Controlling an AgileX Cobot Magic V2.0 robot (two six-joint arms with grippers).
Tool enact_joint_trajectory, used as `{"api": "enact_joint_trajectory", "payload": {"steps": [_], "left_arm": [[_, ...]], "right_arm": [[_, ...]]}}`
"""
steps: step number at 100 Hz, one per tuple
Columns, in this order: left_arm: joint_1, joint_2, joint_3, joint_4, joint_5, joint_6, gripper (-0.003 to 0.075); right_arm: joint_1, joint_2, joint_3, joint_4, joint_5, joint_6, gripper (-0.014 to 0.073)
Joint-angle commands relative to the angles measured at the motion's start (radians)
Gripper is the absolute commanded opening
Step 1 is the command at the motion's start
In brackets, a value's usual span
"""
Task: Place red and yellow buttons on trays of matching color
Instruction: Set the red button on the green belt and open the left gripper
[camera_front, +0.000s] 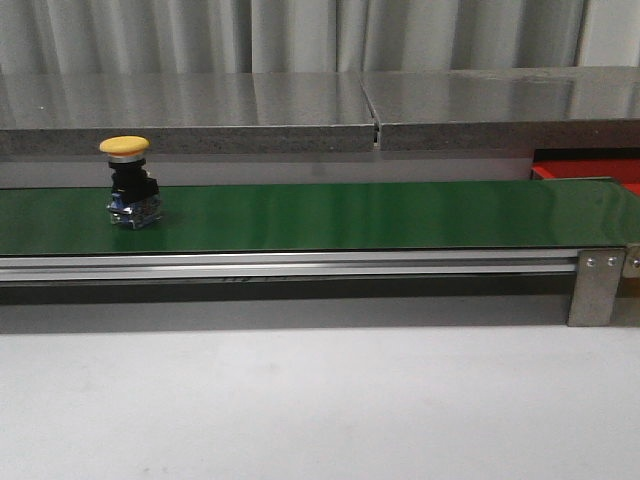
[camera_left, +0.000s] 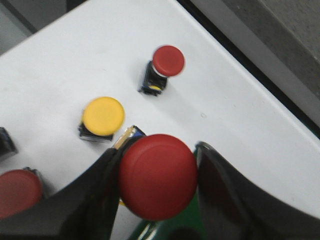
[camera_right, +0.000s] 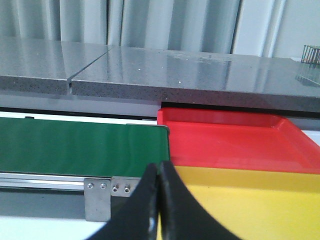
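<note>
Now, on the left, the left hand (camera_left: 157, 200) pinches a red domed push button (camera_left: 158, 176) above the white worktop (camera_left: 225, 115), likely bound for the long green belt (camera_front: 350, 215), where a yellow-capped button (camera_front: 130, 183) stands. Right hand (camera_right: 160, 200) is pressed together before the flat red tray (camera_right: 235, 142) and yellow tray (camera_right: 250, 205); both arms are hidden in the front view
</note>
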Motion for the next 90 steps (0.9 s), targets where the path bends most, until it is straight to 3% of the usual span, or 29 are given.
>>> {"api": "enact_joint_trajectory", "payload": {"steps": [1,21,49,55,71,90], "left_arm": [[-0.05,-0.057,0.002,-0.04,-0.048,0.032,0.0282],[-0.156,-0.039,0.025,-0.033,-0.048,0.045,0.0282],[-0.186,-0.019,0.026,-0.026,-0.034,0.045,0.029],[-0.186,-0.019,0.026,-0.026,-0.031,0.045,0.0336],[-0.186,-0.019,0.026,-0.026,-0.013,0.045,0.0578],[-0.191,-0.056,0.022,-0.026,-0.013,0.059,0.0585]], "right_arm": [[-0.005,-0.015,-0.01,-0.008,-0.082,0.0,-0.0067],[-0.005,-0.015,-0.01,-0.008,-0.082,0.0,-0.0067],[-0.005,-0.015,-0.01,-0.008,-0.082,0.0,-0.0067],[-0.005,-0.015,-0.01,-0.008,-0.082,0.0,-0.0067],[-0.005,-0.015,-0.01,-0.008,-0.082,0.0,-0.0067],[-0.005,-0.015,-0.01,-0.008,-0.082,0.0,-0.0067]]}}
